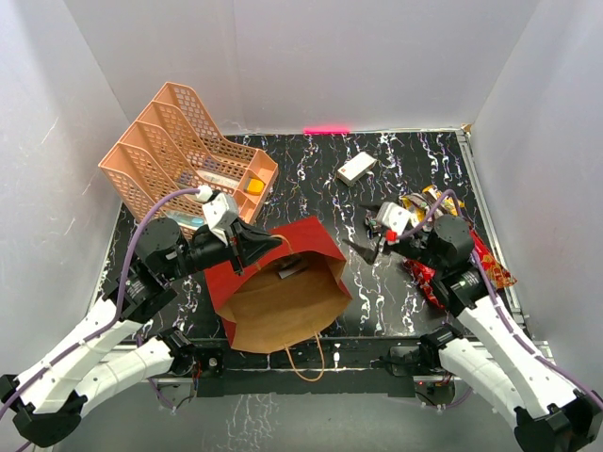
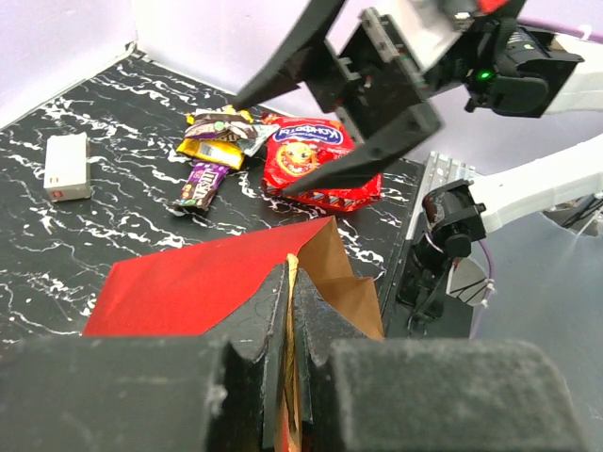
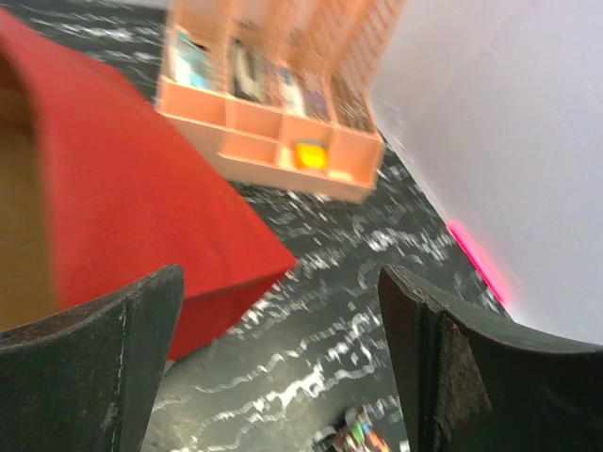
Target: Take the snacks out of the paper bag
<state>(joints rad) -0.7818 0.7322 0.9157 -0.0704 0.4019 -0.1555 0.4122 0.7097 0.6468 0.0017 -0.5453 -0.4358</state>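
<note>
The black marbled table [image 1: 311,179] takes most of the top view, with white walls around it. On its middle lies the bag [image 1: 283,311], on its side, dark red outside and brown inside, with the open mouth turned to the near edge and to the arm bases. One cord handle [image 1: 306,365] hangs over that edge. Deep inside the bag a small dark thing shows, but I cannot tell what it is. The peach tray [image 1: 155,155] stands at the far left, just behind the bag, and it holds some small items in its front compartments. The left gripper [image 1: 268,243] is at the upper left rim of the bag; in the left wrist view its fingers are pressed together on the other cord handle, which stands between them. The right gripper [image 1: 363,235] hangs to the right of the bag, near its far corner but apart from it, with the jaws spread wide and nothing between them. The snacks that are out lie on the right side of the table, beside the right arm: the red packet [image 2: 316,155] is nearest to the right edge, the yellow wrapper [image 2: 219,141] lies just beside it, and the brown wrapper [image 2: 200,184] touches the yellow one. The white box [image 1: 356,168] lies alone farther back, well apart from the bag.
</note>
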